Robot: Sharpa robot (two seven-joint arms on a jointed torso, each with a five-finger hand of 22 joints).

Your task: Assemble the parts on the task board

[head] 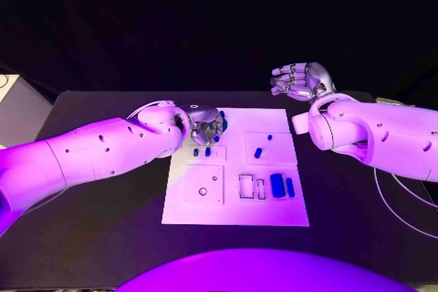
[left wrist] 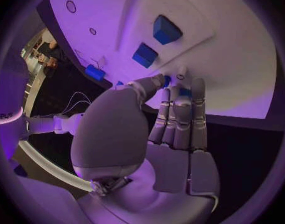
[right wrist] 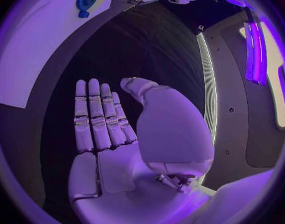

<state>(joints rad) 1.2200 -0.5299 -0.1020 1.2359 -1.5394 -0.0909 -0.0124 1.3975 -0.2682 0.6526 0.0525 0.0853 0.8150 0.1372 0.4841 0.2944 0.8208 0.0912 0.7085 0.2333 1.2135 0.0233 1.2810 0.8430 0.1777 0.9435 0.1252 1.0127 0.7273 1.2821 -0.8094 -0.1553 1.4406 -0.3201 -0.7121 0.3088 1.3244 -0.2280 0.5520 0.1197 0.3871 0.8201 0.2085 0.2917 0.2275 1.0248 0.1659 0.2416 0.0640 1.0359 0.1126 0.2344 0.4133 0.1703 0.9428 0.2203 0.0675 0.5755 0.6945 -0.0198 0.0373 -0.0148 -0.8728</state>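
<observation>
Left arm: nearest the head camera, it comes in low across the black table (head: pixel 100 241) and ends with the left hand (head: pixel 206 126) over the far-left part of the task board (head: pixel 233 209).
Left hand, head view: the back of the hand and its curled fingers show; a blue part (head: pixel 223 121) shows at its fingers, but whether it is held cannot be told from here.
Left hand, wrist view: the left hand's (left wrist: pixel 170 129) fingers (left wrist: pixel 180 112) are bent and pressed side by side, tips down at the board's edge, thumb bent toward them. A small blue piece (left wrist: pixel 167 79) sits at the tips; a pinch cannot be confirmed.
Board, left wrist view: two blue blocks (left wrist: pixel 165 29) (left wrist: pixel 144 55) stand on a raised panel beyond the fingers.
Board, head view: small blue parts (head: pixel 258 152) on the upper right panel, taller ones (head: pixel 277 185) beside the lower right slots.
Right hand: the right hand (head: pixel 299 80) is raised beyond the board's far right corner, apart from everything; the head view shows its fingers curled.
Right hand, wrist view: the right hand (right wrist: pixel 127 134) shows an open palm, fingers straight and together, nothing in it.
</observation>
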